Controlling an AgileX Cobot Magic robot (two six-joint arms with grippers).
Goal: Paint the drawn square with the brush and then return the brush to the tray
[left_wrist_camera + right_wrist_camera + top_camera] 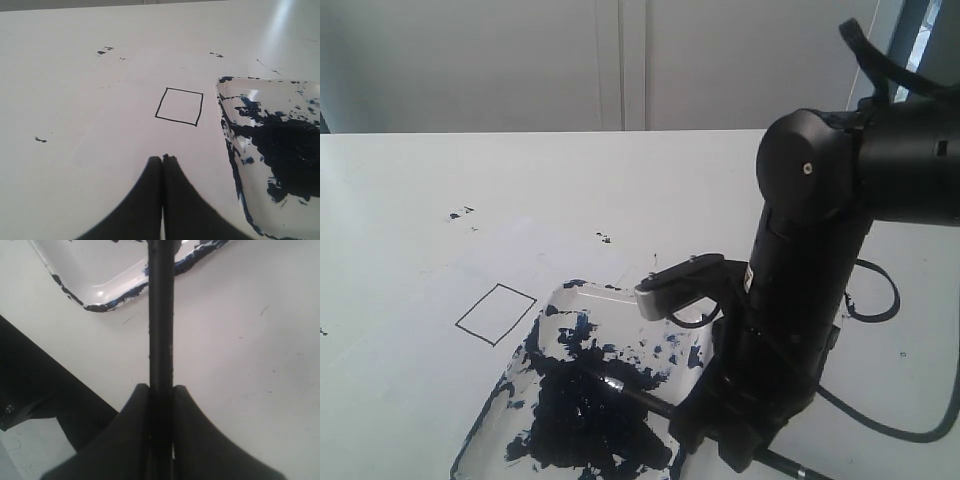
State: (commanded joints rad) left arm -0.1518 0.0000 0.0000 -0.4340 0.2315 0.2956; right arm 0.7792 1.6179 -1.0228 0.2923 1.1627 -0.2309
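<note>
Reaching steeply down by the near right corner of the tray (pixel 492 398), the right arm (pixel 805 250) has the right claw (pixel 161 388) clamped on the brush (pixel 645 396) handle; the brush tip lies in the tray's dark paint (pixel 570 412). The left claw (pixel 162 159) hovers empty, fingers (pixel 142 200) pressed together, well short of the blank square (pixel 496 314) just left of the tray.

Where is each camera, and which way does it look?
Exterior view: off the arms, looking down across the table toward a wall; shows tray, drawn square, right arm.
Left wrist view: on the left arm, looking past the shut left gripper at square and tray.
Right wrist view: on the right arm, looking along the brush in the right gripper toward the tray.
All three share the tray.
</note>
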